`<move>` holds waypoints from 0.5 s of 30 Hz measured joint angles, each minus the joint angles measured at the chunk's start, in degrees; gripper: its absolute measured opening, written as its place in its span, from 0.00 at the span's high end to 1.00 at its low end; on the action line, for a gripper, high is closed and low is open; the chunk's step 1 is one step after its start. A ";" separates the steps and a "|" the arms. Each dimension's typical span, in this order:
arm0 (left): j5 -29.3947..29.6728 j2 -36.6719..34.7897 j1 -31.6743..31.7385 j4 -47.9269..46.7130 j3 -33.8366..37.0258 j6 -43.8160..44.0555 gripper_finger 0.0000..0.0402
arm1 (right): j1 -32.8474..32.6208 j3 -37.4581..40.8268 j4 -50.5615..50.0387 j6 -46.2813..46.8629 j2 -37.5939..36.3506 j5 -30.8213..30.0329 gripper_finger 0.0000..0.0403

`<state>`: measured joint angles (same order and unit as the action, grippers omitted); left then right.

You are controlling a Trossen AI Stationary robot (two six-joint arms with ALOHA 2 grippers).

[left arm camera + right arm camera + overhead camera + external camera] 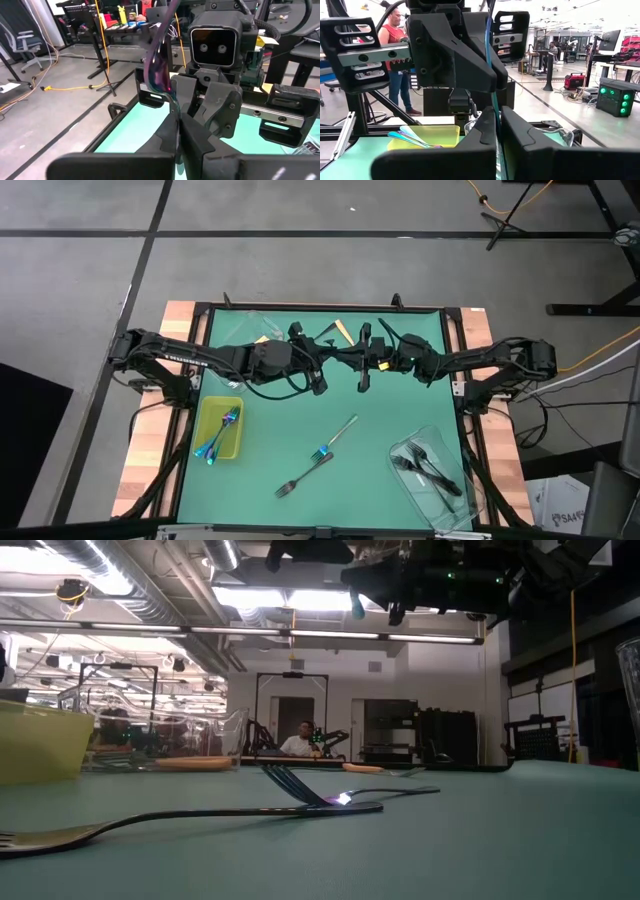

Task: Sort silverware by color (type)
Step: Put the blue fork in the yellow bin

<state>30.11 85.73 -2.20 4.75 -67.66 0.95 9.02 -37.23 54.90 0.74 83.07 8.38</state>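
High over the far middle of the table my two grippers meet tip to tip. My left gripper (335, 362) and my right gripper (368, 361) are both shut on one iridescent fork (157, 67); its teal end (362, 378) sticks out beside the right fingers. Two more iridescent forks (222, 432) lie in the yellow-green tray (203, 416). Dark forks (430, 465) lie in a clear tub (452, 502) at the near right. An orange-handled fork (340, 330) lies by the far edge. My left gripper pinches the iridescent fork's slim part (176, 111) between its two fingers, coming level from the table's left. The fork rises out of the fingers, its wide purple part above them, clear of the table. My right gripper pinches the same fork (493, 102) between its two fingers, level from the table's right, facing the left gripper. The fork shows edge-on as a thin blue line running up past the fingers.
Two loose forks lie on the green mat near the middle: a pale one with a blue glint (338, 434) and a dark one (303, 477). A second clear tub (258, 323) stands at the far left. A person stands beyond the table.
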 joint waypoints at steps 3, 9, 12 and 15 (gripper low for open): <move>0.00 0.02 0.02 -0.02 -0.01 -0.04 1.00 | 0.00 0.00 -0.31 0.08 0.00 -0.26 0.98; 0.22 0.07 0.04 -0.07 0.00 -0.31 1.00 | 0.02 -0.02 -1.21 1.96 0.00 -0.71 0.85; 0.35 0.07 0.07 -0.06 0.00 -0.26 1.00 | 0.00 -0.02 -1.25 2.53 0.00 -0.63 0.78; 0.34 0.07 0.07 -0.42 -0.02 -0.14 1.00 | 0.00 -0.02 -2.12 2.51 0.00 -0.40 0.73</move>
<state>30.44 85.80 -2.13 4.33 -67.68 0.81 9.02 -37.26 52.78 3.25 83.07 7.98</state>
